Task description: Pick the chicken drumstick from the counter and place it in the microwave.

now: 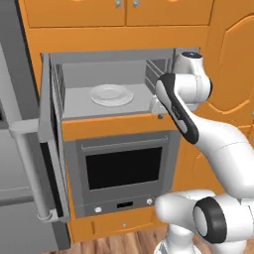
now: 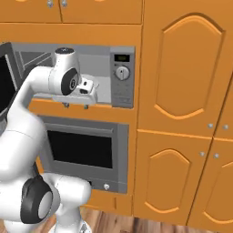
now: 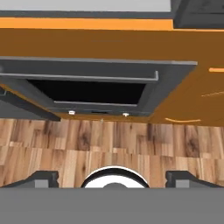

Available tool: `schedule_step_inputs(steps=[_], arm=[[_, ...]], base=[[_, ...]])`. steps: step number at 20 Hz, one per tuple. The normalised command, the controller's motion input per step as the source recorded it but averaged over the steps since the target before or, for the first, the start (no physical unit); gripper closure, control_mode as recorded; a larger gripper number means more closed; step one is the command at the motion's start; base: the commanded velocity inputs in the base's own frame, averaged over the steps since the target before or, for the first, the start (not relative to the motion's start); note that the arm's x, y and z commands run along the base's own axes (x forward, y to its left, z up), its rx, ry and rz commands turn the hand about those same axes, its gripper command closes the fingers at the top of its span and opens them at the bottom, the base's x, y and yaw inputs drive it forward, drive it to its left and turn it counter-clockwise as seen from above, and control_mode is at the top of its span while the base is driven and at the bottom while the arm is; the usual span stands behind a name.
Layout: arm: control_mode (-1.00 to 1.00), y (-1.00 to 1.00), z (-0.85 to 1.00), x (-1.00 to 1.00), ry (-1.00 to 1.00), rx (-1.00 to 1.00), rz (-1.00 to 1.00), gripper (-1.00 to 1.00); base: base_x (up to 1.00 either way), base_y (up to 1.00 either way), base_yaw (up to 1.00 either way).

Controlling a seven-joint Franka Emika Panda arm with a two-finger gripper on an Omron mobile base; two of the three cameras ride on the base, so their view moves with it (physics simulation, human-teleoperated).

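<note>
Kitchen wall | microwave stood open, plate bare | our gripper hung empty, fingers apart | drumstick unplaced, we judged; next: fetch it

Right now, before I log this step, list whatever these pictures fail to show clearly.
- Left base view: the arm covers the right side of the microwave, so I cannot tell whether the chicken drumstick lies there.
- Right base view: the microwave door is cut off by the left edge.
- Right base view: the digits on the display are too small to read.
</note>
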Motion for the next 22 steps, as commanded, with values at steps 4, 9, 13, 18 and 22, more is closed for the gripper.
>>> schedule_step_inputs(steps=[4, 9, 13, 18, 22], arm=[[1.00, 0.00, 0.00, 0.00, 0.00, 0.00, 0.00, -1.00], [1.00, 0.00, 0.00, 0.00, 0.00, 0.00, 0.00, -1.00], [1.00, 0.00, 0.00, 0.00, 0.00, 0.00, 0.00, -1.00], [1.00, 0.00, 0.00, 0.00, 0.00, 0.00, 0.00, -1.00], [1.00, 0.00, 0.00, 0.00, 0.00, 0.00, 0.00, -1.00]], base=[[-0.67, -0.13, -0.15], [-0.15, 0.00, -0.45], [0.00, 0.00, -0.91], [0.00, 0.00, -1.00], [0.00, 0.02, -1.00]])
